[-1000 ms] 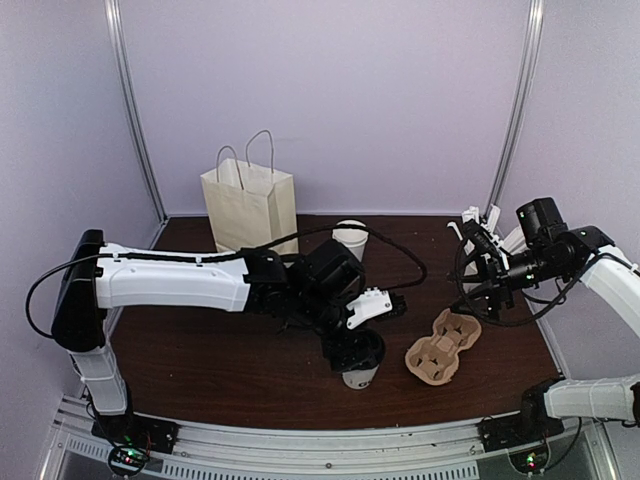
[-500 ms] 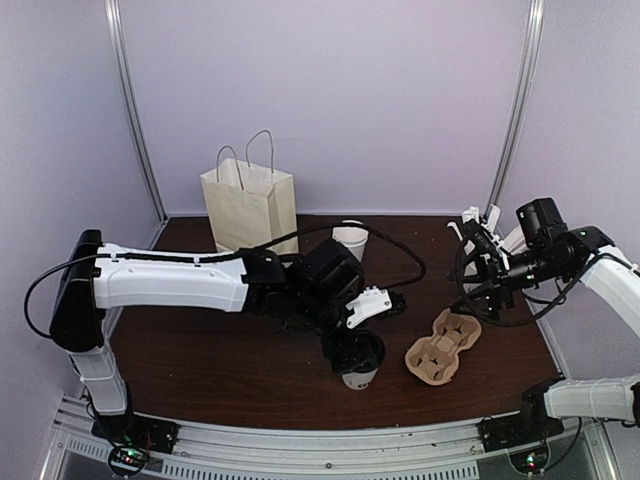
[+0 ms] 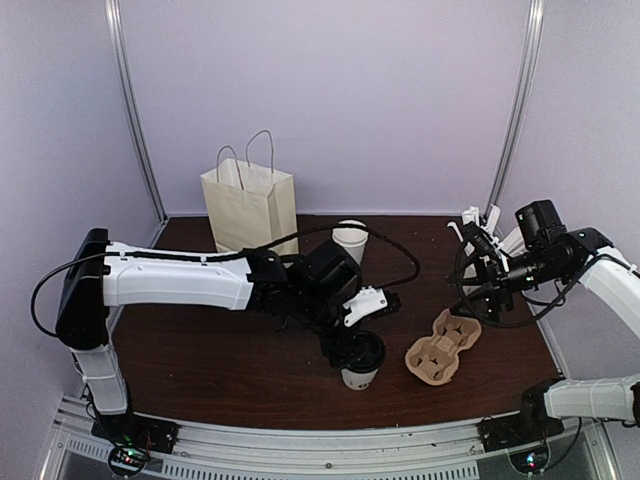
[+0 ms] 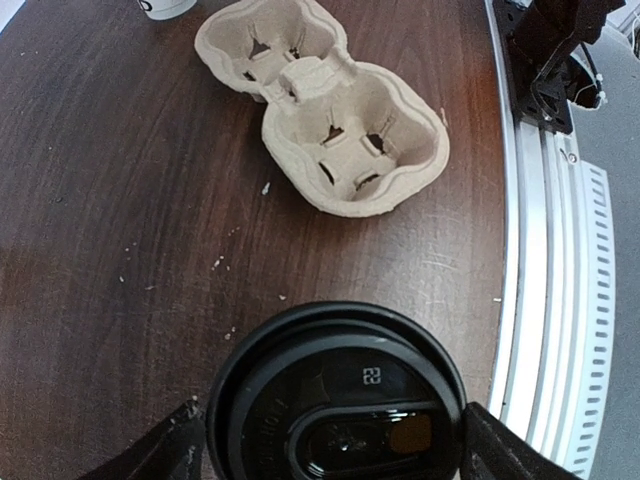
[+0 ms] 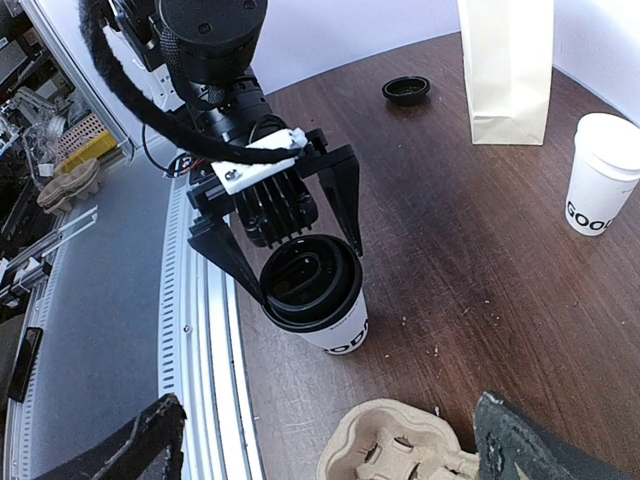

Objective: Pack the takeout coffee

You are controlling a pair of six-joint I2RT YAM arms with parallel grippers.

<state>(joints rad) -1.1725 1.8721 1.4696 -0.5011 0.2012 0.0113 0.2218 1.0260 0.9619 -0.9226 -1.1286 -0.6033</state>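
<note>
One takeout coffee (image 3: 361, 376) stands near the table's front edge, a white cup with dark lettering (image 5: 342, 330) and a black lid (image 4: 335, 390). My left gripper (image 3: 356, 346) reaches down over it. Its two black fingers (image 5: 232, 262) press against the lid's rim on opposite sides. A second white cup (image 3: 350, 240), without a lid, stands further back by the paper bag (image 3: 250, 205). My right gripper (image 3: 468, 265) hangs open in the air above the right side, with nothing between its fingers (image 5: 130, 440).
A brown pulp cup carrier (image 3: 443, 347) lies empty just right of the held cup. A loose black lid (image 5: 405, 90) lies near the bag's foot. The metal rail (image 4: 545, 300) runs along the front edge, close to the cup.
My left gripper has barely moved over the cup. The cup has stayed in place. The right arm has barely moved.
</note>
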